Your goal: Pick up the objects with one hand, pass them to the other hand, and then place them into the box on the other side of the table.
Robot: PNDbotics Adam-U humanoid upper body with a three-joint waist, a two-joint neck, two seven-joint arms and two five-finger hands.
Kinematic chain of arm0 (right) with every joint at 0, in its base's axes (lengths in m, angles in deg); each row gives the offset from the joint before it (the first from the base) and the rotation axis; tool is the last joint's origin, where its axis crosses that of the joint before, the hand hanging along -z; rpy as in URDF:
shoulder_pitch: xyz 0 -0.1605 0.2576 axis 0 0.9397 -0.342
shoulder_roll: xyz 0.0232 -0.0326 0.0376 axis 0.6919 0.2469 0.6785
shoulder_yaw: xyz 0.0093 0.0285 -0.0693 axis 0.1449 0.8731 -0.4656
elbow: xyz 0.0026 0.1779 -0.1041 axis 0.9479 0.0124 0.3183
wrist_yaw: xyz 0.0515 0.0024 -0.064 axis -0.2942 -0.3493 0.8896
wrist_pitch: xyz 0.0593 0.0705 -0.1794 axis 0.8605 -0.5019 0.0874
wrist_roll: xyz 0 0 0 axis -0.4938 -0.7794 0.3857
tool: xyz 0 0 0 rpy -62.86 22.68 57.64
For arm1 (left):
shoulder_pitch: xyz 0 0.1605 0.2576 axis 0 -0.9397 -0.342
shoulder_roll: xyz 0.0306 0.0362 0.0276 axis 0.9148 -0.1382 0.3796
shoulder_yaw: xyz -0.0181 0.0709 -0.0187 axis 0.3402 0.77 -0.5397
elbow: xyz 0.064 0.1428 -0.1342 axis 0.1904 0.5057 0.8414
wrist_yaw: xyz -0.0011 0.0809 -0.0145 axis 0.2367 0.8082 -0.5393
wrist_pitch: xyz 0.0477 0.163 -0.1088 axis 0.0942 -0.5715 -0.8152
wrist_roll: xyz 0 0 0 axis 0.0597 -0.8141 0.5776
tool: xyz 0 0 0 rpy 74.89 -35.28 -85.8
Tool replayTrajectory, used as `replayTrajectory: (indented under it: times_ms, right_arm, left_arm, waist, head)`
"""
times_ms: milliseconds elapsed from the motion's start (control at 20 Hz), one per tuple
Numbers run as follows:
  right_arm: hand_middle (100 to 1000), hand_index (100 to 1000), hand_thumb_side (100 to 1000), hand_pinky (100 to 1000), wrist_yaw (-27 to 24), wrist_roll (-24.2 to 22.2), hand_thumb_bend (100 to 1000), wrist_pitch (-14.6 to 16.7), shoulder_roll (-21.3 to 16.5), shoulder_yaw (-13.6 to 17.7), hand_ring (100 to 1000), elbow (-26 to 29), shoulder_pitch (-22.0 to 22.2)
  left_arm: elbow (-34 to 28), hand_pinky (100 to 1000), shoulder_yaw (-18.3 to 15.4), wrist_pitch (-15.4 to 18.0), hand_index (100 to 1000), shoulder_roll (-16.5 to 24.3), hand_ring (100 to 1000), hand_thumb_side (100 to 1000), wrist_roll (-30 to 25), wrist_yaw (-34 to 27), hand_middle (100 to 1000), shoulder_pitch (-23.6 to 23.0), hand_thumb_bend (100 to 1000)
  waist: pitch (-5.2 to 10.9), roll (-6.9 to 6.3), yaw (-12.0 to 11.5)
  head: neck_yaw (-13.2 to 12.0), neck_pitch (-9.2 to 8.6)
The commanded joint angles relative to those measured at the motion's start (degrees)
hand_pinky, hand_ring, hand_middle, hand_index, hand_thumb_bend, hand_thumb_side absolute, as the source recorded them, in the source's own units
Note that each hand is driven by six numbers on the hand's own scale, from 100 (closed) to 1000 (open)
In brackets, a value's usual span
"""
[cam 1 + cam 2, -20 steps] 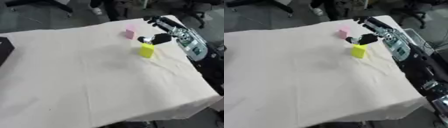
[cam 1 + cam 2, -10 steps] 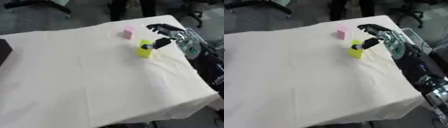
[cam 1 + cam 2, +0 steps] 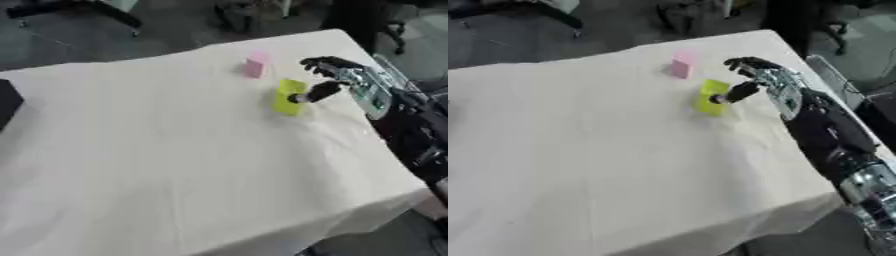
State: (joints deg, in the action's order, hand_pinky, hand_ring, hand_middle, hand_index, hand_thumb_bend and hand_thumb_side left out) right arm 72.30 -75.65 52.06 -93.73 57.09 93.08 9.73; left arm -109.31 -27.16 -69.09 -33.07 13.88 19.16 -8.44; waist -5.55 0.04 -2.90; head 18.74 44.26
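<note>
Yellow-green rectangular block [image 3: 290,97] is standing near the cream cloth-covered table [image 3: 157,150]'s far right, the right hand [image 3: 337,80] reaching it with thumb touching and fingers spread, not yet gripping. Just beyond, a small pink block [image 3: 256,64] is waiting untouched. Everything is remaining: pickup, handover, placing in the dark box [image 3: 7,102] at the left edge.

The right robot hand [image 3: 756,80] touches the yellow block [image 3: 711,97] beside a pink block [image 3: 682,64].

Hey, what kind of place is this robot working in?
Probably an office or lab: a table draped in a white cloth, office chairs on dark floor behind, and blocks set out near the right hand.
</note>
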Motion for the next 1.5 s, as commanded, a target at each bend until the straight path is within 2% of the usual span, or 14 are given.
replayTrajectory:
  times_ms: [50,500,550,700,900,1000,1050,1100,1300,1500]
  right_arm:
    - [843,966,468,857,-0.3,0.8,486,0.7,-0.9,0.4,885,-0.3,-1.2]
    - [755,877,393,837,-2.6,1.9,413,3.0,0.3,-0.9,841,1.6,-1.0]
    - [716,842,357,826,-2.7,2.2,387,3.2,0.4,-1.0,822,1.9,-1.0]
    - [617,765,286,802,-3.1,4.6,319,3.7,0.7,-1.2,777,3.2,-0.9]
    - [577,723,248,786,-5.3,8.9,279,4.5,0.9,-1.6,751,8.0,0.4]
    - [571,715,234,781,-7.3,11.4,271,4.9,1.1,-1.9,744,12.7,1.7]
    - [572,715,293,780,-8.3,12.6,338,5.1,1.2,-2.3,742,15.8,2.5]
    - [572,715,221,781,-9.1,13.7,262,5.4,1.2,-2.9,742,19.4,3.5]
    - [571,712,197,777,-10.4,17.3,259,6.6,1.0,-5.9,734,35.9,6.6]
    - [575,713,157,769,-8.1,21.2,257,9.0,2.3,-9.8,727,52.3,7.5]
  left_arm:
    - [-1.0,709,-0.2,0.0,770,0.3,734,559,-0.2,-0.3,726,0.4,687]
    - [-0.7,708,0.0,-0.1,770,0.0,733,568,-0.2,-0.6,725,0.3,663]
    - [-0.7,708,0.0,-0.1,770,-0.1,733,569,-0.2,-0.6,725,0.3,657]
    - [-0.6,708,0.0,-0.2,770,-0.1,733,571,-0.2,-0.7,725,0.3,654]
    - [0.0,706,-0.1,-0.3,770,-0.1,733,573,0.0,-0.9,724,0.3,651]
    - [0.5,706,-0.1,-0.5,772,0.1,733,575,0.1,-1.3,724,0.4,653]
    - [0.9,705,-0.1,-0.6,774,0.2,734,578,0.0,-1.6,725,0.5,653]
    - [1.3,706,0.0,-0.8,775,0.4,734,580,-0.1,-2.0,725,0.6,653]
    - [3.2,702,1.2,-1.5,785,1.8,734,586,-1.2,-3.7,725,1.7,652]
    - [5.4,701,3.5,-2.4,800,3.4,738,601,-3.8,-6.1,729,3.7,650]
  waist:
    - [0.7,0.0,-0.1]
    - [0.73,-0.08,-0.1]
    - [0.74,-0.09,-0.1]
    - [0.74,-0.11,-0.1]
    - [0.74,-0.05,0.0]
    - [0.72,-0.01,0.0]
    - [0.71,0.01,0.0]
    - [0.68,0.02,0.1]
    - [0.57,0.0,0.3]
    - [0.53,-0.12,0.6]
  head:
    - [0.2,-0.14]
    - [0.3,-0.14]
    - [0.3,-0.14]
    - [0.3,-0.14]
    - [-0.6,-0.14]
    - [-1.8,-0.14]
    - [-2.6,-0.14]
    - [-3.4,-0.14]
    - [-6.3,-0.14]
    - [-9.4,-0.14]
